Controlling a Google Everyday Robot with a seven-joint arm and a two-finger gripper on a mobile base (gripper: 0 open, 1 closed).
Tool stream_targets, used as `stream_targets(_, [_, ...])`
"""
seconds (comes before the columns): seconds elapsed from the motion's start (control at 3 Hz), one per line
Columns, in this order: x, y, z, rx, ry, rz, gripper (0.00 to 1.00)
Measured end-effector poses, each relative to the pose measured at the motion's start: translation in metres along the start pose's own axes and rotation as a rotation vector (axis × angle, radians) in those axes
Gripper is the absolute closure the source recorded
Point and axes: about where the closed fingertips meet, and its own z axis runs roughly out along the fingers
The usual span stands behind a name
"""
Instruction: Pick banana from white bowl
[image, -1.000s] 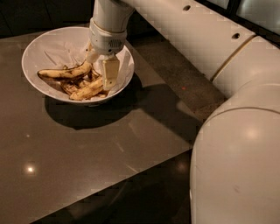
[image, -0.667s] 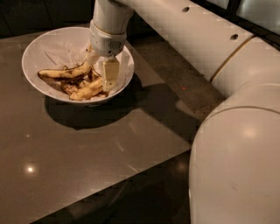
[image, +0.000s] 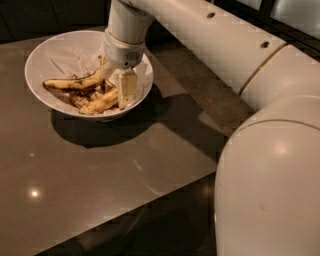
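While the gripper (image: 117, 86), grip state not discernible, is sitting in the white bowl (image: 35, 79), the overripe banana (image: 98, 103) is risking tearing.

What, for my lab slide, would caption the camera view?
Gripper down inside the white bowl, among bruised bananas, on a dark table.

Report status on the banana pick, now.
Gripper down in the white bowl, right side, at the bananas. Bananas piled together, lying in the bowl. Nothing in the way but the pile itself.
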Motion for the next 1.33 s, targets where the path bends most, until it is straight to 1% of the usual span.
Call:
stream_targets(0.33, [0.0004,0.0012,0.0037,-0.010,-0.002,-0.001,0.50])
stream_targets(0.67, [0.0012,0.0033,0.0014,-0.011,-0.016,0.010,0.73])
stream_targets(1.0, [0.0012,0.0033,0.0014,-0.011,-0.016,0.010,0.96])
stream_targets(1.33, [-0.0010,0.0033,-0.0023,0.011,-0.022,0.014,1.00])
